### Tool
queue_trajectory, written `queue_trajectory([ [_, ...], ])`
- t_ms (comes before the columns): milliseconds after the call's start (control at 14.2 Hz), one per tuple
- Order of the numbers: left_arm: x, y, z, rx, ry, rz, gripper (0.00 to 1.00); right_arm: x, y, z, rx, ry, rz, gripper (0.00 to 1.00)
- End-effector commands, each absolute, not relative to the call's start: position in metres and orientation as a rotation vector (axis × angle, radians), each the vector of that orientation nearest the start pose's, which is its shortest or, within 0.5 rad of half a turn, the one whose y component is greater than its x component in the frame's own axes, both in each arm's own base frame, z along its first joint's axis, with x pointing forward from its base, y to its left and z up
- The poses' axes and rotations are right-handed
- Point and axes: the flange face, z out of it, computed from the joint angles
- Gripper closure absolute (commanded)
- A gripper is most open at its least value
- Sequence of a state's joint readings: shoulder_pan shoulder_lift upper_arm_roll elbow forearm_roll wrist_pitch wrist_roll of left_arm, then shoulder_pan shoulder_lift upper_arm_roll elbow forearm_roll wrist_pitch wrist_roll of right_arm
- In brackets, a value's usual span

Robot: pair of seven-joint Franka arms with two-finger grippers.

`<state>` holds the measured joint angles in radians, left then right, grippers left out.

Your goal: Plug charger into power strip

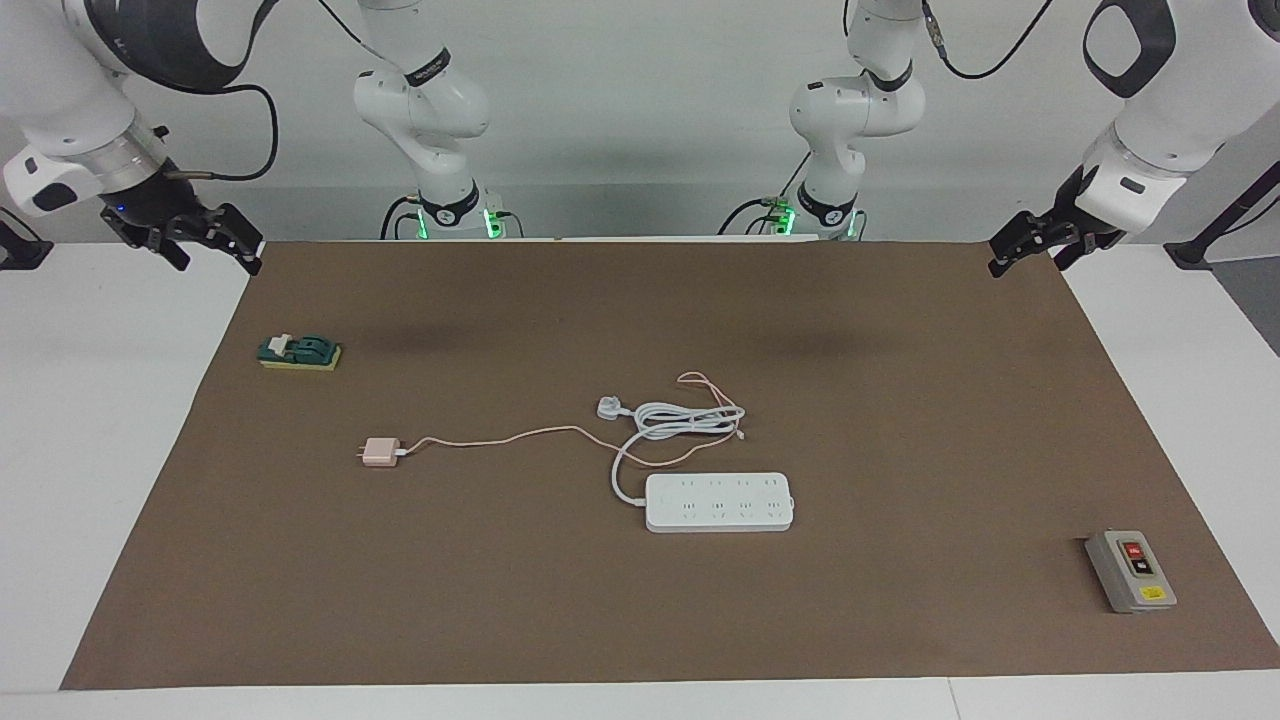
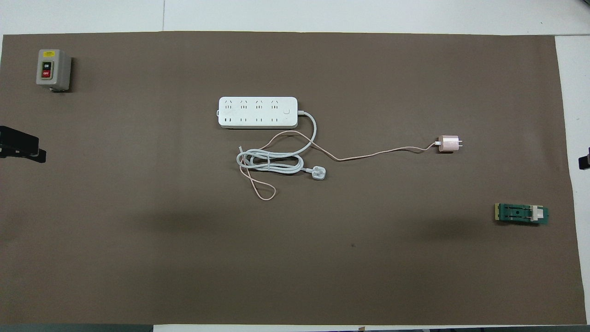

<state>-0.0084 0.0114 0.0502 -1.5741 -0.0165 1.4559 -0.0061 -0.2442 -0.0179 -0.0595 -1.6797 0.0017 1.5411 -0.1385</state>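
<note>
One pink cube charger [image 1: 379, 452] (matte), flat white power strip [image 1: 719, 502]

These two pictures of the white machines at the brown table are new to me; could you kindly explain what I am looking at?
They show two robot arms at one table. One camera faces them from across the table; the other looks down from above their end. The right end effector hangs at its edge of the brown mat, the left end effector at the other; both are open and hold nothing. On the mat lie a pink charger with its thin cable, unplugged, a white power strip with its cord coiled beside it, a grey switch box at the left arm's end, and a small green part at the right arm's end.
</note>
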Motion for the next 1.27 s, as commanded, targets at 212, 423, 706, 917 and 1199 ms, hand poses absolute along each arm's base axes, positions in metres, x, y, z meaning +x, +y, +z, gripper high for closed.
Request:
queue_trajectory([
  [212, 0.538, 0.023, 0.61, -3.165, -0.098, 0.184, 0.0, 0.54, -0.206, 0.494, -2.858, 0.754, 0.312, 0.0],
  [423, 0.538, 0.023, 0.61, -3.165, -0.098, 0.184, 0.0, 0.56, -0.204, 0.459, -2.676, 1.079, 0.353, 0.0],
  [706, 0.538, 0.023, 0.612, -3.165, -0.098, 0.179, 0.0, 0.576, -0.198, 0.424, -2.479, 1.334, 0.437, 0.0],
  [917, 0.538, 0.023, 0.611, -3.165, -0.098, 0.182, 0.0, 0.598, -0.205, 0.371, -2.307, 1.444, 0.523, 0.0],
  [1199, 0.538, 0.023, 0.612, -3.165, -0.098, 0.179, 0.0, 0.616, -0.172, 0.344, -2.109, 1.593, 0.617, 0.0],
])
